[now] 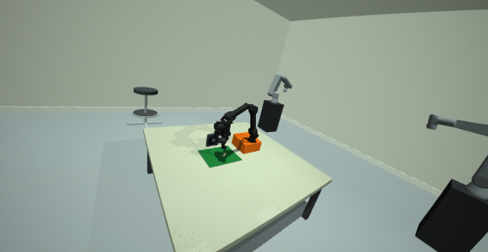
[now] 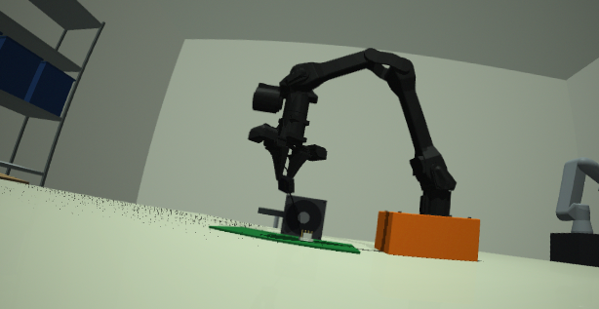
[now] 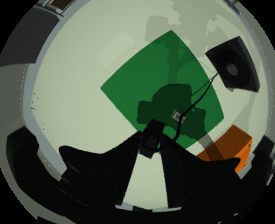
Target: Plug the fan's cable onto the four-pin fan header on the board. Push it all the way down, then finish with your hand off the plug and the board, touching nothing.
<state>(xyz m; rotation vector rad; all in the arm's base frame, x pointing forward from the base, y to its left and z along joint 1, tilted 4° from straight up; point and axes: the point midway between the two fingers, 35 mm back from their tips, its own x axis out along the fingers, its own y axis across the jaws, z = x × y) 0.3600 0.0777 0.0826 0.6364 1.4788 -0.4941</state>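
My gripper (image 2: 286, 184) (image 3: 150, 135) (image 1: 223, 147) is shut on the black plug of the fan's cable and holds it well above the green board (image 1: 211, 163) (image 2: 341, 248) (image 3: 125, 82). The small whitish header (image 2: 300, 238) (image 3: 178, 116) stands on the board with thin pins upright, and nothing sits on it. In the wrist view it is ahead and to the right of the plug. The black cable (image 3: 204, 98) runs from the plug past the header to the fan. The square dark fan (image 1: 212, 140) (image 2: 303, 216) (image 3: 233, 67) stands on edge beside the board.
The orange base block (image 1: 251, 147) (image 2: 431, 237) (image 3: 235, 142) of my arm stands close to the board's side. The pale table (image 1: 238, 199) carries both. A stool (image 1: 145, 91), other grey arms on black stands and a shelf with blue bins stand away from the table.
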